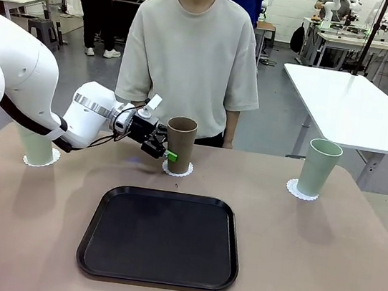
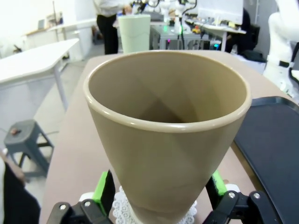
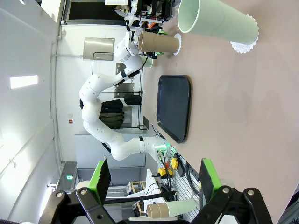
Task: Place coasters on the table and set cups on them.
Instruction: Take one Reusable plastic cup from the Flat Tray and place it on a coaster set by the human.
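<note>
The brown cup (image 1: 180, 143) stands upright on a lacy white coaster (image 1: 177, 170) at the far middle of the table (image 1: 307, 263). My left gripper (image 1: 164, 152) is open around the cup's lower part. In the left wrist view its green pads (image 2: 105, 189) flank the brown cup (image 2: 168, 126) closely on both sides, above the coaster (image 2: 124, 207). One pale green cup (image 1: 319, 167) stands on a coaster (image 1: 293, 188) at the right. Another green cup (image 1: 35, 145), partly behind my left arm, stands on a coaster (image 1: 40, 161) at the left. My right gripper (image 3: 154, 175) is open and holds nothing.
A black tray (image 1: 86, 246) lies bare on the near middle of the table. A person (image 1: 193, 51) stands at the far edge behind the brown cup. White tables stand beyond to the right.
</note>
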